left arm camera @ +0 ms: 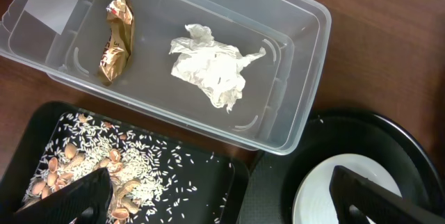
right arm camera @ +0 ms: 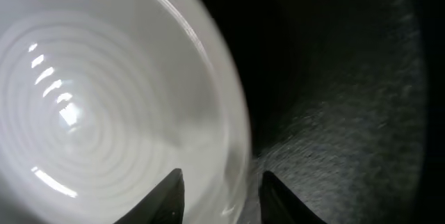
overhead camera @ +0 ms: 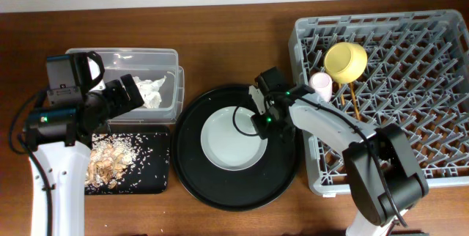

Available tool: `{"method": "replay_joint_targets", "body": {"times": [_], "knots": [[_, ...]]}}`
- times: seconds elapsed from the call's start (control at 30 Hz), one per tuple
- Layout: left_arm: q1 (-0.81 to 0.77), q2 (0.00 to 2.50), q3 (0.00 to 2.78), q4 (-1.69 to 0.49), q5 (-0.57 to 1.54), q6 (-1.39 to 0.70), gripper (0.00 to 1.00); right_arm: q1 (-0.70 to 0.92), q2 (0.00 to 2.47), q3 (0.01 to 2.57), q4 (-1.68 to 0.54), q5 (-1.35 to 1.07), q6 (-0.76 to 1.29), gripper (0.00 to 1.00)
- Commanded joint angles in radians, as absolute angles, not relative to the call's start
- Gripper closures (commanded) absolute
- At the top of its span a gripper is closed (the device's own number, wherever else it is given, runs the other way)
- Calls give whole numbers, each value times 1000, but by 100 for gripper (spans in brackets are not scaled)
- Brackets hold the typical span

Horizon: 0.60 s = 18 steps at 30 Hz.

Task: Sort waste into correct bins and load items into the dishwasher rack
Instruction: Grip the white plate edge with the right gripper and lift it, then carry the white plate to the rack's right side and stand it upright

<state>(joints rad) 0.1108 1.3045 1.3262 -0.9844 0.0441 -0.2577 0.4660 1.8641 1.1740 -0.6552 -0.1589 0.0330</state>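
From overhead, the dishwasher rack [overhead camera: 432, 119] is seen filling the 3 o'clock side of the bench [overhead camera: 220, 38]. Toward the rack's 11 o'clock corner the yellow bowl [overhead camera: 346, 61] is tipped on the pegs, with the pink cup [overhead camera: 320, 83] just beside it at 8 o'clock and the chopsticks [overhead camera: 353, 102] laid at its 6 o'clock. The round black tray [overhead camera: 187, 148] is set mid-bench, just beside the rack, and the pale plate [overhead camera: 223, 144] is carried at its centre. The right gripper [overhead camera: 260, 122] is placed at the plate's 3 o'clock rim. At 10 o'clock on the bench the clear tub [overhead camera: 121, 64] is found with the white tissue [overhead camera: 154, 91] inside. At 8 o'clock the flat black tray [overhead camera: 150, 174] is spread with the food scraps [overhead camera: 110, 159]. The left gripper [overhead camera: 138, 93] is hung over the tub's 6 o'clock edge. In the left wrist view, the gold-brown wrapper [left arm camera: 115, 40] is seen lying in the tub at 9 o'clock of the tissue, apart from it. The scraps are heaped toward the flat tray's 8 o'clock corner, and the left jaws are spread wide above tray and plate. In the right wrist view, the right jaws are narrowly parted astride the plate's rim, with one finger over the white surface and the other over the dark tray.
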Motion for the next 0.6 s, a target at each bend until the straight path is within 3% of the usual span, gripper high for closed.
{"method": "replay_joint_targets", "body": {"times": [0.0,0.07,0.23,0.27,0.43,0.5,0.57], "knots": [[114,1310,1328,-986,36,-260,1,472,1877,1147,-614,-100,34,64],[114,1310,1328,-986,36,-260,1,472,1898,1124,-580,-100,34,64],[114,1310,1328,-986,37,-260,1,471,1901,1141,-601,-101,34,82],[114,1310,1328,-986,36,-260,1,471,1894,1166,-627,-100,33,96],[114,1310,1328,-986,36,-260,1,459,1787,1414,-829,-54,-28,96],[114,1310,1328,-986,36,-260,1,443,1740,1546,-952,89,-30,96],[114,1310,1328,-986,36,-260,1,408,1681,1704,-1087,387,-30,96]]}}
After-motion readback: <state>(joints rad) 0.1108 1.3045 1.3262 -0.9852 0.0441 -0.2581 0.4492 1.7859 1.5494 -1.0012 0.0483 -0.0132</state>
